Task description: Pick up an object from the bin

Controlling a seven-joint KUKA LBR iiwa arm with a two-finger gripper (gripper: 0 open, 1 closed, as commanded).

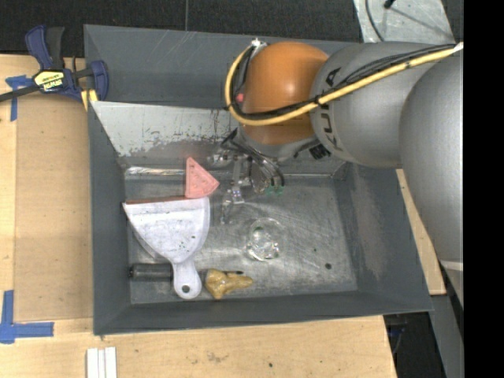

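Observation:
My gripper (246,181) hangs low over the back middle of the bin, under the orange cover, with its metal fingers pointing down at the floor. Nothing shows between the fingers. A pink triangular wedge (198,179) lies just to its left, leaning on the white dustpan (173,231). A clear plastic cup-like thing (263,241) lies on the floor just in front of the gripper.
A tan lumpy piece (226,283) lies by the front wall, next to the dustpan's handle. A dark cylinder (150,272) rests at the front left. The arm reaches in from the right.

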